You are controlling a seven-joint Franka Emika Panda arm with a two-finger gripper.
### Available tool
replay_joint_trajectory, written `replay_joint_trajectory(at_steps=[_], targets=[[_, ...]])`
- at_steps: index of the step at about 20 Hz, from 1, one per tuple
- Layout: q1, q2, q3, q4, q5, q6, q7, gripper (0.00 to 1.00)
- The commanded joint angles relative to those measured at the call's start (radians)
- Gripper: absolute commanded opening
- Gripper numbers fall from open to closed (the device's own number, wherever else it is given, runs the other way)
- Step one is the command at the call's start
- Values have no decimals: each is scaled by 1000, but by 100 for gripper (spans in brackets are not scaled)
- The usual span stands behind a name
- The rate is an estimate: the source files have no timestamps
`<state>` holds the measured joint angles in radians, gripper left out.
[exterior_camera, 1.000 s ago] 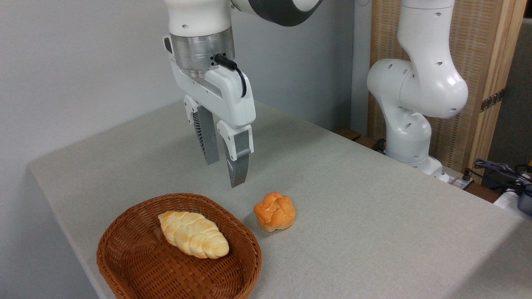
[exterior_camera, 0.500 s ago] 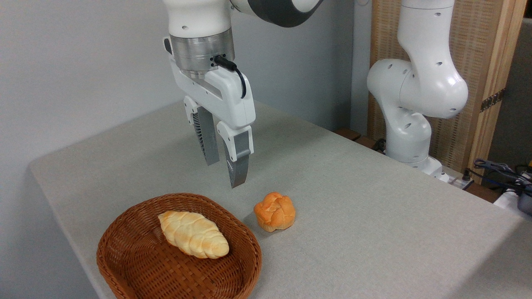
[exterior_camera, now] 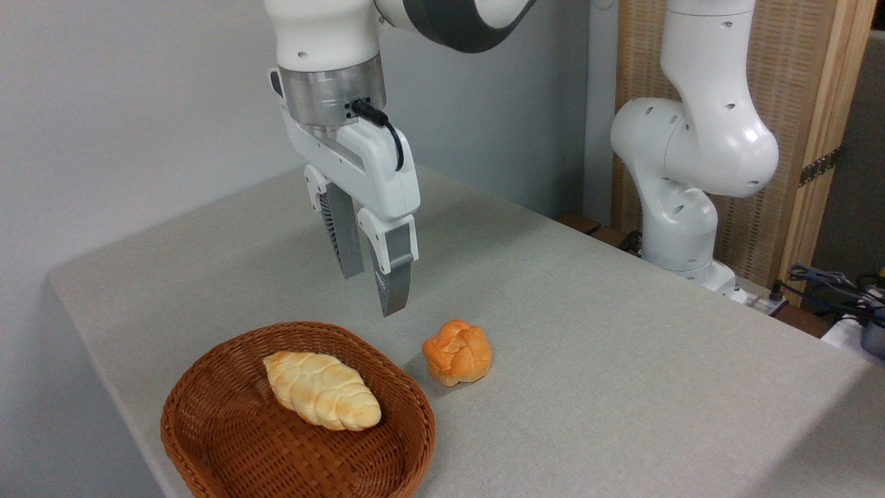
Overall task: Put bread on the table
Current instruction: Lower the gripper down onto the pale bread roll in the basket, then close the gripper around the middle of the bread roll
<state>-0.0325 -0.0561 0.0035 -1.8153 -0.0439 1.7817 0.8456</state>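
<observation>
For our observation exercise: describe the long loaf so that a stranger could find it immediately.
Start at the brown woven wicker basket on the grey table's near-left corner. Inside lies the pale cream-golden braided loaf. Unlike the small round orange knotted bun outside, it is elongated and tapered.

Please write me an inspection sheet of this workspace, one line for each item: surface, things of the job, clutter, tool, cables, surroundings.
Surface: table, grey-beige covering, flat.
Job's things: bread, a pale braided loaf, lies inside the basket, not yet on the table.
Clutter: bun, small and orange, on the table right of the basket, apart from it.
Tool: tool hangs above the basket's far rim, fingers wide open, holding nothing.
Cables: black cable at the wrist; cable bundle past the table's right edge.
Surroundings: grey wall, wooden panel.
</observation>
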Motion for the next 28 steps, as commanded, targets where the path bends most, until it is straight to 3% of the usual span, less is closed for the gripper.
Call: replay_joint_trajectory(at_steps=[1,8,14,17,28], targets=[[0,30,-5,11,-19,16,9,100],[0,130,-39,11,-14,208,75,100],[2,189,-42,11,-13,219,444,100],[2,219,-40,11,-11,222,564,100],[0,312,-46,11,-5,311,624,100]])
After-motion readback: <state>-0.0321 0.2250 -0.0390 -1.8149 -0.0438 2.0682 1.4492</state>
